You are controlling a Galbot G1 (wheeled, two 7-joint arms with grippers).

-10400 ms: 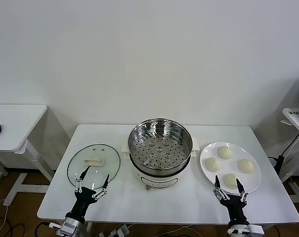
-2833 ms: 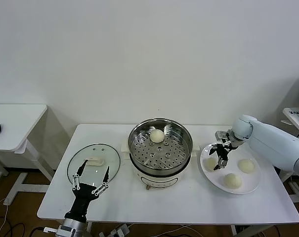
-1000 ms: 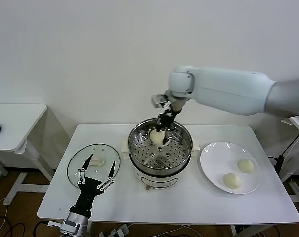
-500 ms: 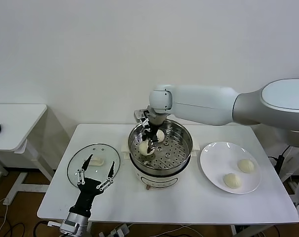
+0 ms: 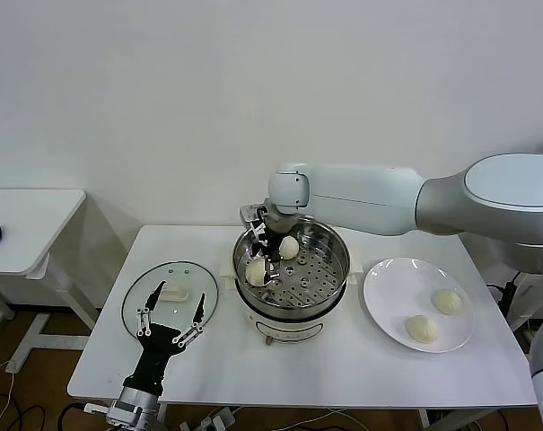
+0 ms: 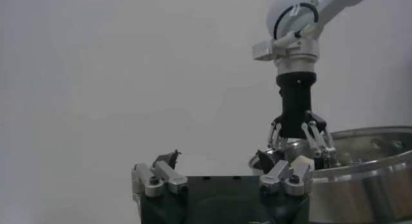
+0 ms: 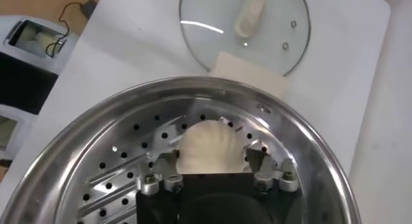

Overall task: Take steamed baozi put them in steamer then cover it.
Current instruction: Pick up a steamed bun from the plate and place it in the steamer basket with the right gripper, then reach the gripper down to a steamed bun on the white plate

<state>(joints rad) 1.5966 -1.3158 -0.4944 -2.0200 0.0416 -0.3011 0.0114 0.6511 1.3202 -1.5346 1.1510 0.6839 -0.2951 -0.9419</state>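
second bun down, two left on the plate

nearest, the left gripper (image 5: 168, 320) hovers spread open over the near edge of the glass lid (image 5: 170, 297), idle. beyond it the steamer (image 5: 292, 269) holds two baozi: one at the back (image 5: 289, 247), one at its left side (image 5: 256, 271). the right gripper (image 5: 262, 262) sits low inside the basket, its fingers parted on either side of that left bun, gripping nothing. to finish the release cleanly, it looks best to lift straight up so neither finger drags the soft dough. to the right, two more baozi (image 5: 447, 301) wait on the plate (image 5: 386, 283).
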